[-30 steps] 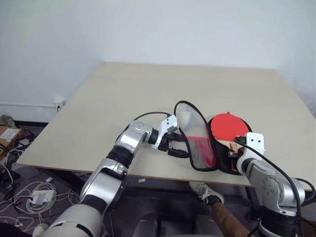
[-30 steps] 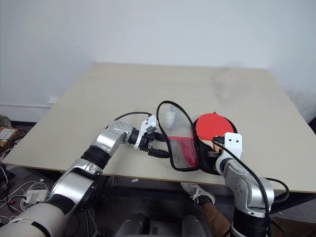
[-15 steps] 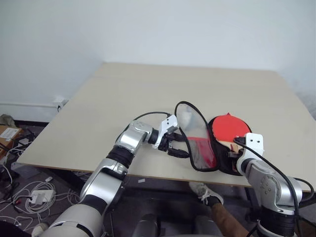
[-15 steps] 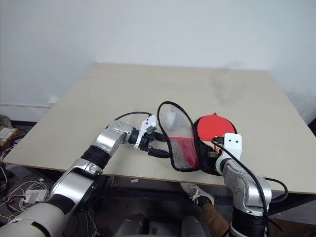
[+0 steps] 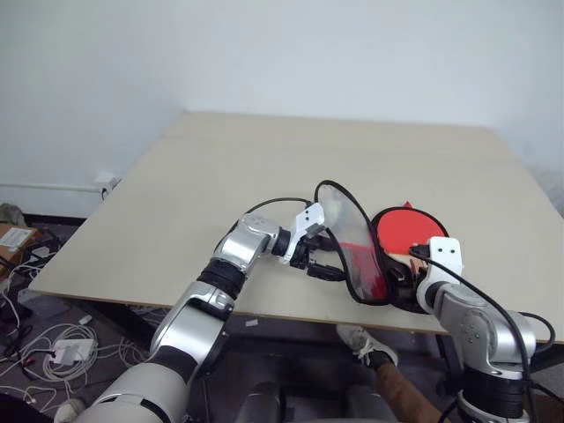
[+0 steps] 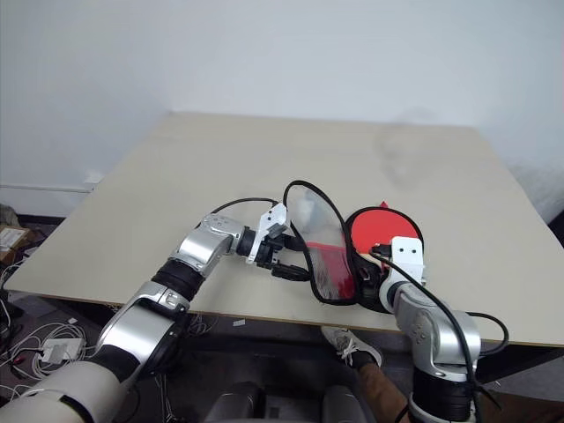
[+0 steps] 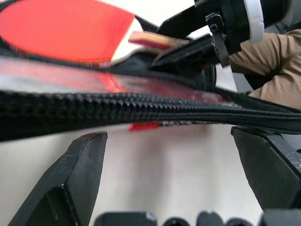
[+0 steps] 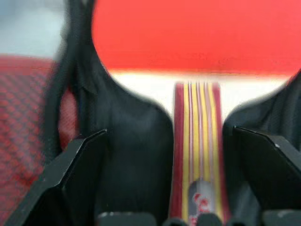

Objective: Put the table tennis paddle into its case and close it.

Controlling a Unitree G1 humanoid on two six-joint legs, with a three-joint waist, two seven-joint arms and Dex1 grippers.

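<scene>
The table tennis paddle (image 5: pixel 407 227) lies in the open case (image 5: pixel 357 247) near the desk (image 5: pixel 264 167) front edge. The right claw (image 8: pixel 188 188) stands wide around the handle, not gripping; the left claw (image 7: pixel 178 188), wide too, faces the raised zipper edge.

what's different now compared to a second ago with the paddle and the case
The right gripper has opened and let go of the table tennis paddle, whose handle now lies free between its fingers. The left gripper has pushed the case flap more upright, toward the paddle. The paddle still lies in the case's lower half.
</scene>
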